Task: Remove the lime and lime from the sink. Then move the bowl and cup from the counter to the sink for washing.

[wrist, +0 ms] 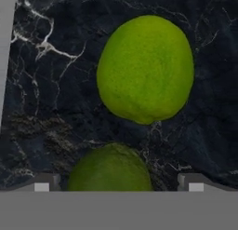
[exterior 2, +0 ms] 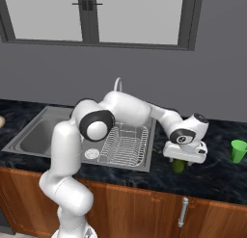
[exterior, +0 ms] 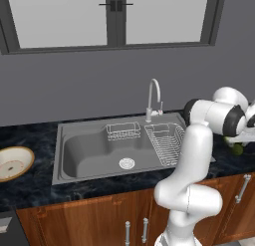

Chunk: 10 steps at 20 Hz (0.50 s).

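My gripper (wrist: 118, 183) hangs open just above the black counter (wrist: 37, 108), right of the sink (exterior: 89, 150). A darker green lime (wrist: 110, 168) lies between its fingertips (wrist: 44, 182), touching neither. The brighter yellow-green lime (wrist: 145, 68) rests on the counter just beyond it. In the right base view one lime (exterior 2: 178, 165) peeks out under the gripper (exterior 2: 185, 159). The green cup (exterior 2: 238, 150) stands on the counter further right. The tan-rimmed bowl (exterior: 12, 163) sits on the counter left of the sink.
A wire dish rack (exterior: 164, 143) fills the sink's right side and a smaller wire basket (exterior: 123, 131) hangs at its back. The chrome faucet (exterior: 154, 98) curves over the back rim. Brown cabinets (exterior 2: 144, 208) run below the counter edge.
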Motion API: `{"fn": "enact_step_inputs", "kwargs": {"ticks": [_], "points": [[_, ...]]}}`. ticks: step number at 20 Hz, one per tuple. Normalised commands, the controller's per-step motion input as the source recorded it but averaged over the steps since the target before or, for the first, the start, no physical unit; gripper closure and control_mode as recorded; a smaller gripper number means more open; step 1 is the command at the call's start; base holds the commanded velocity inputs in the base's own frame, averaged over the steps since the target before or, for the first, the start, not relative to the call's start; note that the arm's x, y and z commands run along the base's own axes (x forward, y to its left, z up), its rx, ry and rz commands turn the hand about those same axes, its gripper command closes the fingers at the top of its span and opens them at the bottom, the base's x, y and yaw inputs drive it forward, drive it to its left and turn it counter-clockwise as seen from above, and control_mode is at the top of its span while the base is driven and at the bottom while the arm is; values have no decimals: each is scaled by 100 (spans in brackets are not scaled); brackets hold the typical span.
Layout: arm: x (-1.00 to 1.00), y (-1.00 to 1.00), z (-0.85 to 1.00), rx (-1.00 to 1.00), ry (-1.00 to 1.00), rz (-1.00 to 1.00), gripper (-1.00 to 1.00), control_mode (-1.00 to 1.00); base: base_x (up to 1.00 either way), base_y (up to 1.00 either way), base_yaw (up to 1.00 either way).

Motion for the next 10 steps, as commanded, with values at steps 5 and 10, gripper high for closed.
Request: {"fn": "enact_step_inputs", "kwargs": {"ticks": [5,10], "points": [[-4,-8,29,5,-3,-2,-100,-100,0,0,0],[-13,-16,31,1,-9,-1,-100,-100,0,0,0]]}}
